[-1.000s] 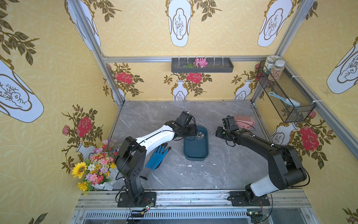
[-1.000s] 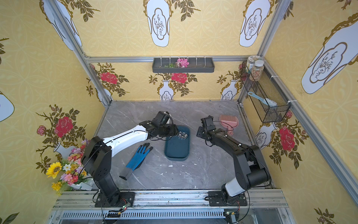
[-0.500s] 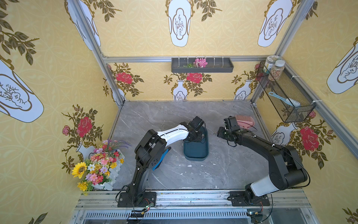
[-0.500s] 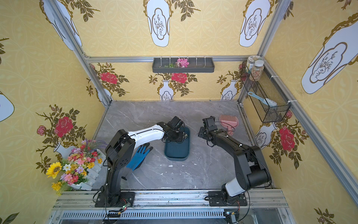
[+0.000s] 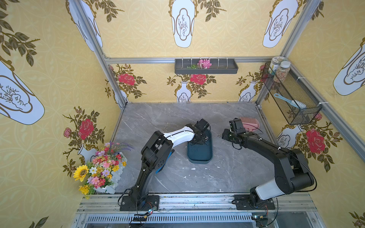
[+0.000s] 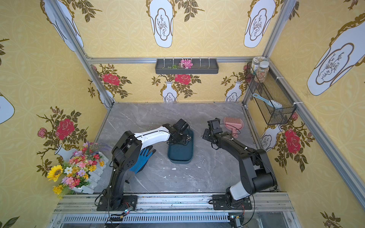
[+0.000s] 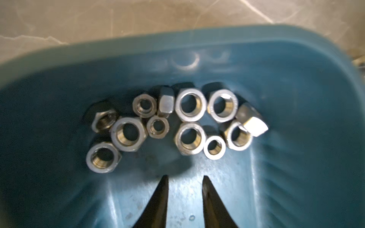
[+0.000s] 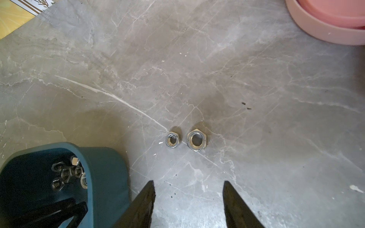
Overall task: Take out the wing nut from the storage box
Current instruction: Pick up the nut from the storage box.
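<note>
Many nuts (image 7: 166,103) in storage box (image 7: 296,79), beyond fingers (image 7: 158,207)

Nut cluster (image 7: 201,142) in storage box (image 7: 296,98); nut pair (image 8: 204,140) on table (image 8: 197,69) beside box.

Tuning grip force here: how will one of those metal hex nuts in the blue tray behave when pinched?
Likely slippery: the nuts look smooth and shiny. Probably rigid and heavy for their size, as they appear to be solid metal. They lie touching in a cluster on the storage box floor, so pinching one may nudge neighbours and topple the nut standing on edge.
</note>
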### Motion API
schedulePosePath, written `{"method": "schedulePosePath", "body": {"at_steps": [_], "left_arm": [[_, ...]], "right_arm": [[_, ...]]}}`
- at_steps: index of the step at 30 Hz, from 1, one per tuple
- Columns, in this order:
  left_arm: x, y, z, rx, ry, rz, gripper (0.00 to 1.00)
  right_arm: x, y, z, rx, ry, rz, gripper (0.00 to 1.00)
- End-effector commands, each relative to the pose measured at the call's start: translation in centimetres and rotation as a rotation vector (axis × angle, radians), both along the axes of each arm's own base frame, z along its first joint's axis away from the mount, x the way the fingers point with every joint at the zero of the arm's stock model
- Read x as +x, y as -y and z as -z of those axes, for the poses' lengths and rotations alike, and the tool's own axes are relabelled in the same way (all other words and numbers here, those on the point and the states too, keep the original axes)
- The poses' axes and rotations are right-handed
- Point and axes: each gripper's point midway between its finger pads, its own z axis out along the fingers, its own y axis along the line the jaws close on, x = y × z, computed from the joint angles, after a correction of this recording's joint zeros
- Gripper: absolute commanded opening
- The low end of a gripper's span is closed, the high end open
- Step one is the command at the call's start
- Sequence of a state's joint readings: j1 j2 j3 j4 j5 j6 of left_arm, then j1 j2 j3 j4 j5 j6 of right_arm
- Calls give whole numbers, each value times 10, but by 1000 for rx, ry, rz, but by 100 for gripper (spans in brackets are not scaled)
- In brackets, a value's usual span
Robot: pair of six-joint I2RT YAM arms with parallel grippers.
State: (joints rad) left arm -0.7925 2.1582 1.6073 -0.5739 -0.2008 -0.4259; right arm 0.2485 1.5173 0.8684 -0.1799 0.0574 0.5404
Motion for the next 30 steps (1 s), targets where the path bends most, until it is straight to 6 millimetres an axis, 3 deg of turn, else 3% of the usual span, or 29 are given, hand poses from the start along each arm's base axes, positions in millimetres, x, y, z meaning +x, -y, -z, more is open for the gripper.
{"method": "schedulePosePath", "body": {"at_steps": [1,5,9,14,30], "left_arm": [[1,-9,11,65,-4,-2,32],[4,-10,16,88,-4,-7,34],[7,-8,18,90,1,-8,45],[8,-5,25,90,-10,-2,50],[7,9,35,44,-47,14,43]], "right_arm": [[6,0,-8,0,41,-4,56],[6,1,-10,1,46,0,56],[6,2,-12,0,50,1,56],[7,2,-14,-1,54,4,56],[8,3,-15,-5,52,4,56]]}}
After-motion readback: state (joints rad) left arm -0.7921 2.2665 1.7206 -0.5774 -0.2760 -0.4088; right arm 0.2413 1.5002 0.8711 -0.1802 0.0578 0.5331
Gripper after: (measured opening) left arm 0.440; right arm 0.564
